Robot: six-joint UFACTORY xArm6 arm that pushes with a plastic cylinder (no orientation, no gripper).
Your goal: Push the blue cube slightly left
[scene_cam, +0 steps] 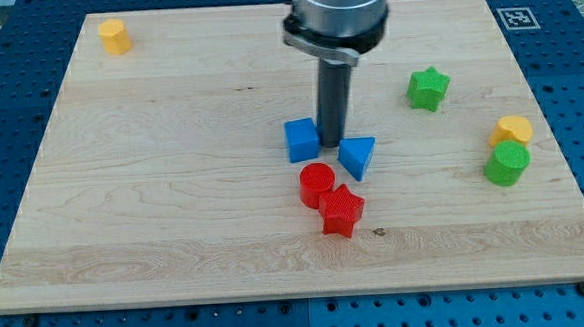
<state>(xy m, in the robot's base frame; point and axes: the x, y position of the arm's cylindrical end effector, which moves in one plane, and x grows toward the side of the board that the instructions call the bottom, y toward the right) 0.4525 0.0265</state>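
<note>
The blue cube (302, 140) sits near the middle of the wooden board (173, 190). My tip (329, 146) stands right beside the cube's right side, in the gap between it and a blue triangular block (358, 157). The dark rod rises from there to the arm at the view's top. I cannot tell whether the tip touches the cube.
A red cylinder (316, 183) and a red star block (342, 210) lie just below the tip. A green star (428, 87), a yellow block (513, 130) and a green cylinder (507, 162) are at the view's right. A yellow cylinder (114, 36) is at the top left.
</note>
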